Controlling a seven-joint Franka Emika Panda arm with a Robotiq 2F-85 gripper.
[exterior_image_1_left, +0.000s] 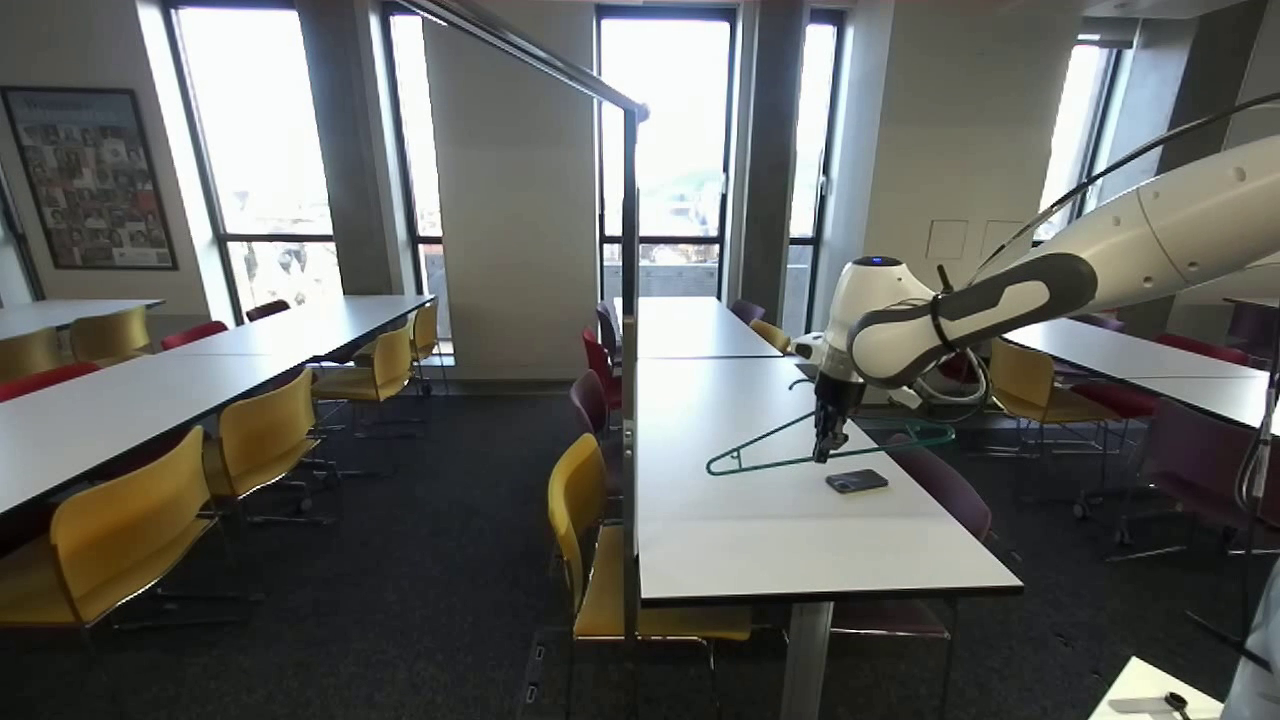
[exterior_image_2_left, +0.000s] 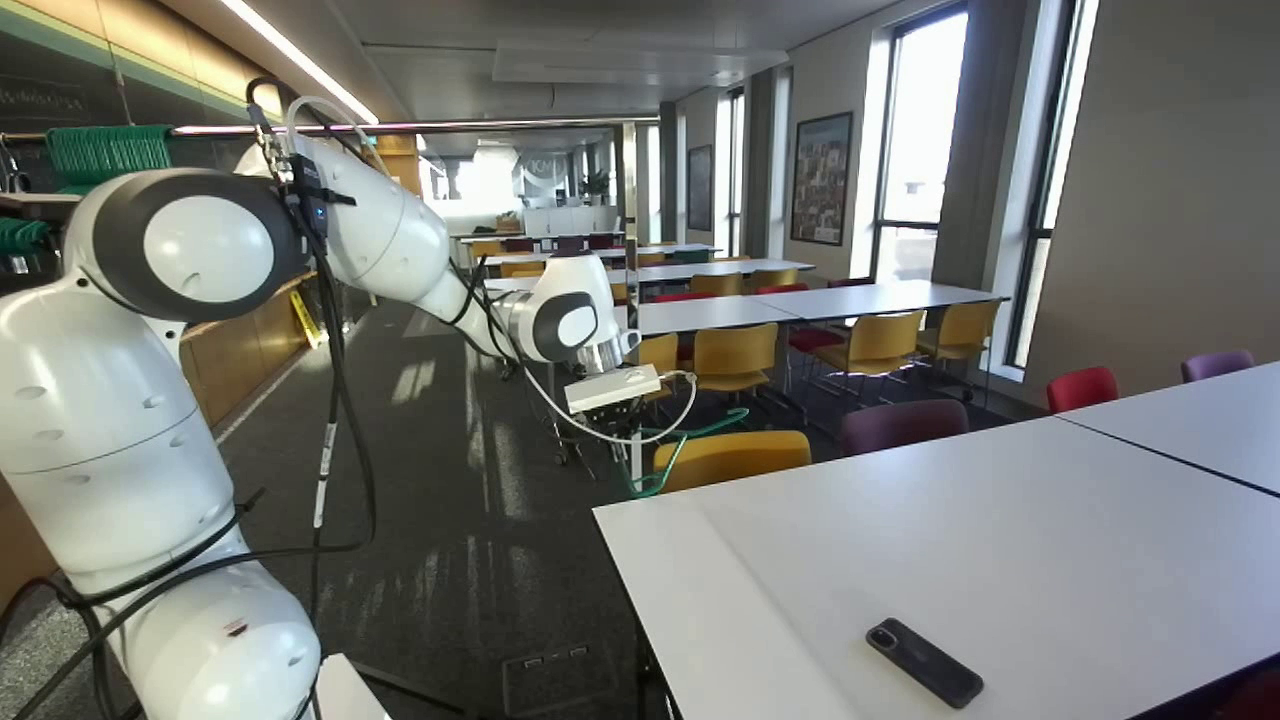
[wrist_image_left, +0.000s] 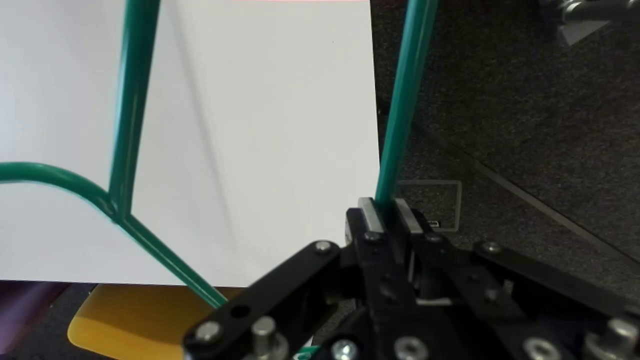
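one green hanger (wrist_image_left: 404, 100) tight in the clenched pincer (wrist_image_left: 385, 206), a dark phone (exterior_image_2_left: 925, 662) on the white table (exterior_image_2_left: 900, 540)

A green hanger (exterior_image_2_left: 672, 463) shows beneath the end of the arm (exterior_image_2_left: 385, 235), by the table's (exterior_image_2_left: 900, 540) far left corner; a phone (exterior_image_2_left: 925, 662) lies toward the near edge.

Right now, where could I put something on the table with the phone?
In an exterior view, the white table is bare between the dark phone and the nearer purple chair, and between the phone and the seam. It's crowded around the robot's hand, which grips the green hanger.
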